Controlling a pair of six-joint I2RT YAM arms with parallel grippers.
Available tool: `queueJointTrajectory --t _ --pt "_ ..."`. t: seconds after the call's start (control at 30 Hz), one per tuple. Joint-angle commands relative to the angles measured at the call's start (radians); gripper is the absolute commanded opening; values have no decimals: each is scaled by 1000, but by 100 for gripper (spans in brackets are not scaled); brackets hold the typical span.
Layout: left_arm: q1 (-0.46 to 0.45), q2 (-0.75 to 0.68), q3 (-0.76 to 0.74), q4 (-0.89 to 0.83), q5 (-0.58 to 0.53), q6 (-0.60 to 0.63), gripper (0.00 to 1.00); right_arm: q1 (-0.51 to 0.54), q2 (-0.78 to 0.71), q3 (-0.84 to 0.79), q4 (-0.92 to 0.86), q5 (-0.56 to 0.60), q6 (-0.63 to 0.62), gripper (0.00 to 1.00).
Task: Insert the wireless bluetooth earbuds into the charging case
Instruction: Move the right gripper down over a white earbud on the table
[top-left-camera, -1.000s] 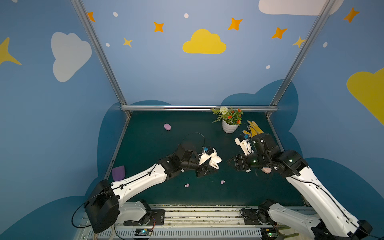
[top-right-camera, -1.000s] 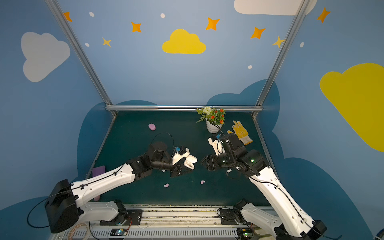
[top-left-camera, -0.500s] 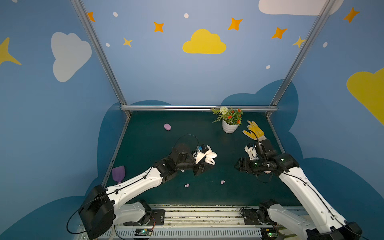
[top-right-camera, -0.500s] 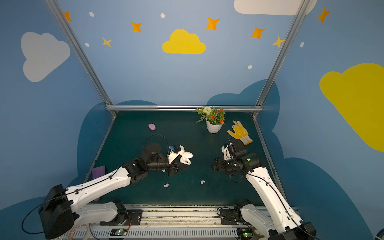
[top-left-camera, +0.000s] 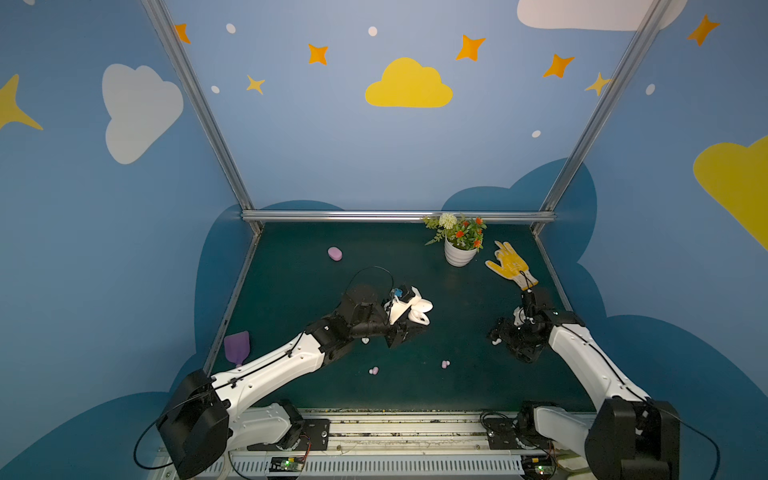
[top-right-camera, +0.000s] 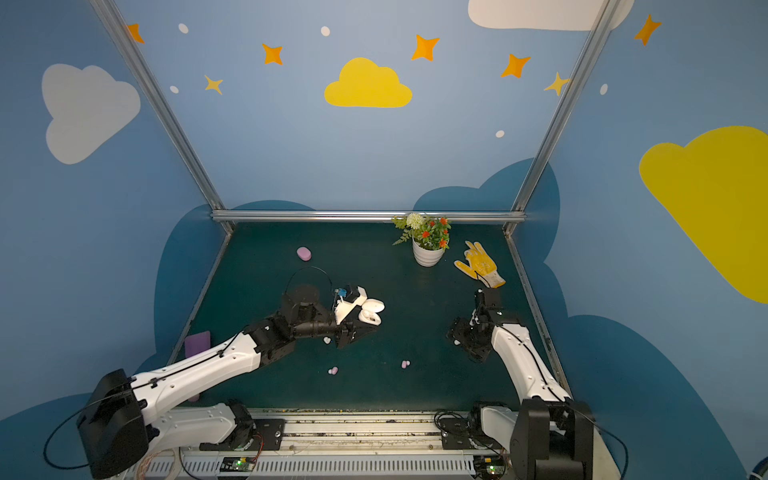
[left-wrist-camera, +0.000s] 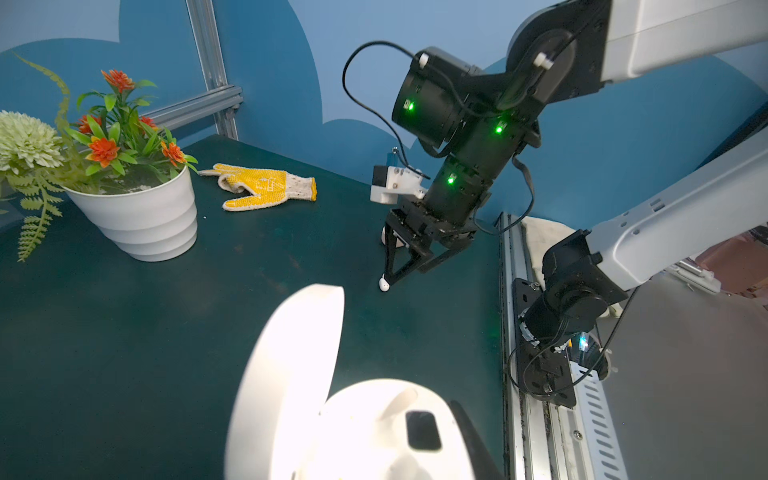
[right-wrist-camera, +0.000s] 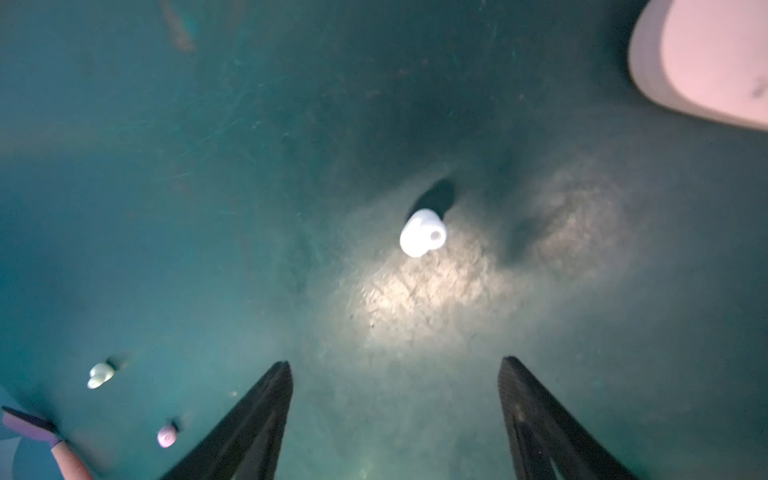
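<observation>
White charging case (top-left-camera: 423, 307) open, lid raised.
A white bud (right-wrist-camera: 422, 232) alone on the worktop (top-left-camera: 457, 291); pastel bud (top-left-camera: 374, 370) and lilac bud (top-left-camera: 445, 364) apart, nearer front.

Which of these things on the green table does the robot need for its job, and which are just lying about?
For the job: open white pebble-shaped charging case; tiny glossy white earbud; second white earbud; pinkish-lilac earbud; another pinkish-lilac earbud; closed lilac case; pale pink rounded case.
Just lying about: white pot of artificial flowers; yellow knitted glove; flat purple paddle.
</observation>
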Motion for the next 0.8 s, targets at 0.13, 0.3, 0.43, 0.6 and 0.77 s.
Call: queueJointTrajectory --t 0.13,0.3,0.43,0.6,0.77 --pt "14 -4 -3 34 15 -6 19 -13 123 -8 138 -6 0 76" --pt "19 -5 -4 34 17 -6 19 -12 163 -1 177 -23 -6 76" --pt "24 4 0 39 25 -9 19 -9 196 21 191 -38 -17 76" --pt "27 8 3 41 27 -12 19 2 227 56 198 -52 -29 75" --pt "29 9 3 41 29 -15 19 27 259 95 197 -70 -30 74"
